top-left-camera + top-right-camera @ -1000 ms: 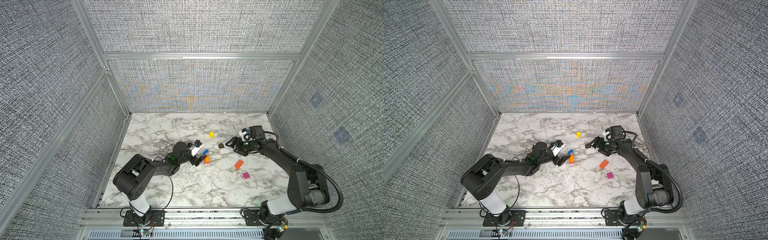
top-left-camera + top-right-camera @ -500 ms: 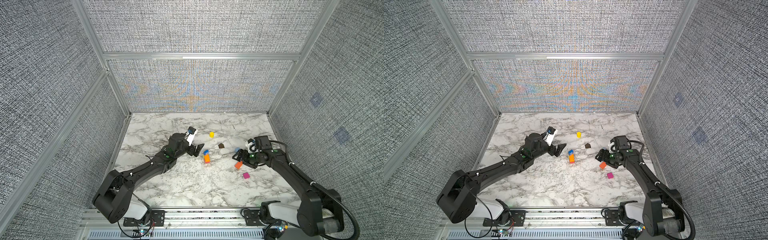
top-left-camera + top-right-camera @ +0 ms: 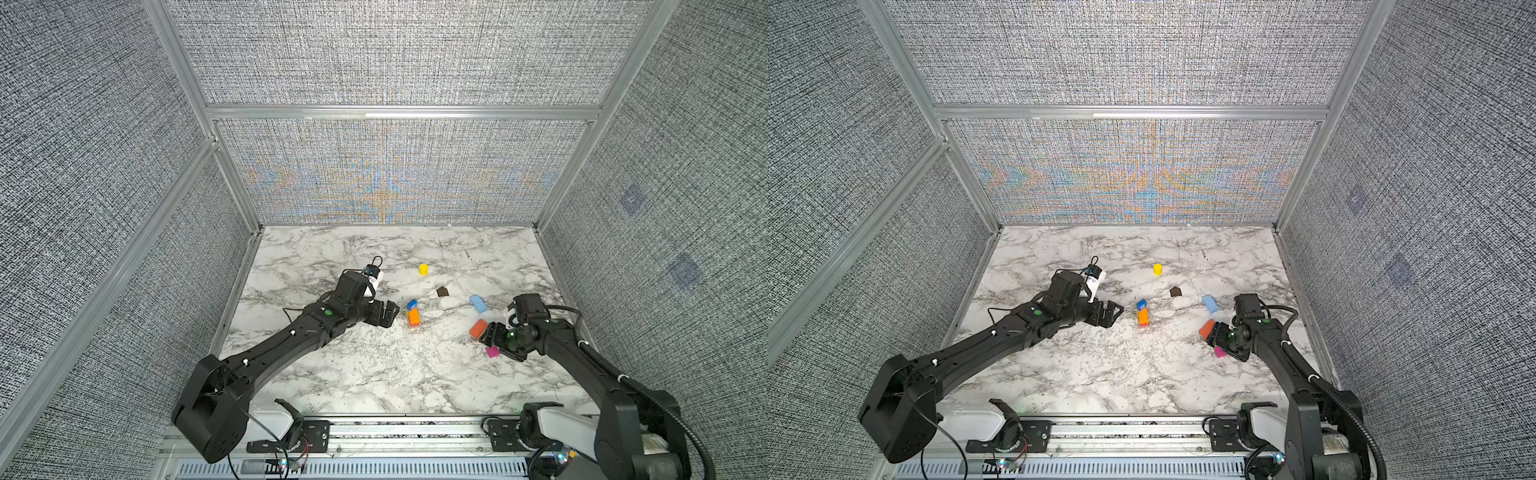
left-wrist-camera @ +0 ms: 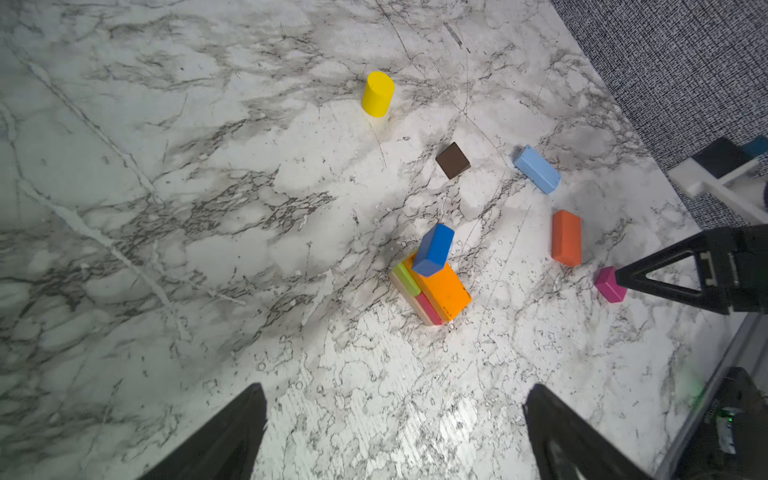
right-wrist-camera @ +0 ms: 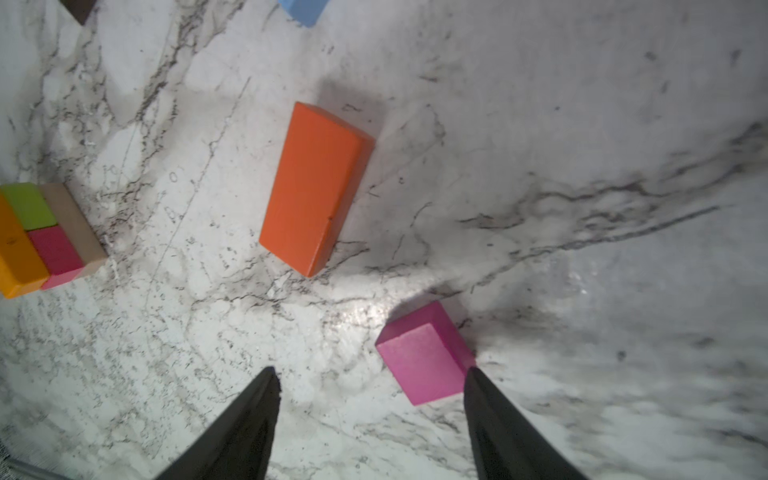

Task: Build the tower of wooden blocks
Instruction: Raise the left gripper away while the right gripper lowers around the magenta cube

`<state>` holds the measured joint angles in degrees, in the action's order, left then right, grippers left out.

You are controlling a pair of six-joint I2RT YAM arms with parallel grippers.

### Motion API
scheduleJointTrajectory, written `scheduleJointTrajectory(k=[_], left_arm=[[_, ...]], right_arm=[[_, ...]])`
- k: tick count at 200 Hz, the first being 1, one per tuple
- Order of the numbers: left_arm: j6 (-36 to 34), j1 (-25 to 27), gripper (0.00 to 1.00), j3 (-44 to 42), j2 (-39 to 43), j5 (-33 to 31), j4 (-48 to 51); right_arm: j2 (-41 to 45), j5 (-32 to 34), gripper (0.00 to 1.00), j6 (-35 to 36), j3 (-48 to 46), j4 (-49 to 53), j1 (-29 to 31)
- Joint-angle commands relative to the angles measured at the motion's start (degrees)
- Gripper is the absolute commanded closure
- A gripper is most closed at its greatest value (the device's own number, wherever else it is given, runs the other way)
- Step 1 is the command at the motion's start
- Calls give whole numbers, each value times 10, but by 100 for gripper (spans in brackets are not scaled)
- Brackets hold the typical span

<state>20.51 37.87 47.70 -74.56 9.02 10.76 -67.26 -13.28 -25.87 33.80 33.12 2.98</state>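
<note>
Blocks lie scattered on the marble table [image 3: 332, 374] in both top views. The tower [image 3: 413, 316] stands near the middle. My left claw [image 3: 388, 316] hangs just to its left, spread wide and empty. Behind the tower stand the yellow cylinder [image 3: 423, 269] and the dark brown piece [image 3: 443, 292]. To its right lie the light blue brick [image 3: 478, 303], the orange brick [image 3: 478, 328] and the magenta cube [image 3: 493, 352]. My right claw [image 3: 490, 340] sits low between those last two, well apart from the tower.

From my left wrist, both fingers [image 4: 232, 436] stand far apart with only bare marble between them. Ahead, the tower's orange slab [image 4: 446, 291] carries a blue block [image 4: 434, 249] that sits askew on top. One finger of my right claw overlaps the magenta cube at its tip.

From my right wrist, the jaws are parted and grasp nothing. The magenta cube lies on the table right at the inner edge of one finger [image 5: 494, 415], and I cannot tell whether they touch. The orange brick lies flat farther ahead. At the picture's edge the tower shows its lower layers: a tan brick [image 5: 72, 224] at the base, with a green cube [image 5: 27, 205] and a pink cube [image 5: 56, 249] side by side on it, under the orange slab.
</note>
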Motion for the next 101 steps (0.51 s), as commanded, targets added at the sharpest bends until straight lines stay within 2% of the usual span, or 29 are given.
scheduleJointTrajectory(k=[1,47,73,101], left_arm=[[31,2,1,-12,21,-25,31],[47,3,1,-45,47,-49,28],[61,2,1,-42,37,-95,45],[137,1,1,-6,30,-178,113]], right_arm=[[-11,21,27,-11,-5,-19,-1],[-29,16,29,-9,-1,-23,-2],[-44,0,34,-4,2,-24,-1],[-61,-16,39,1,9,-20,2]])
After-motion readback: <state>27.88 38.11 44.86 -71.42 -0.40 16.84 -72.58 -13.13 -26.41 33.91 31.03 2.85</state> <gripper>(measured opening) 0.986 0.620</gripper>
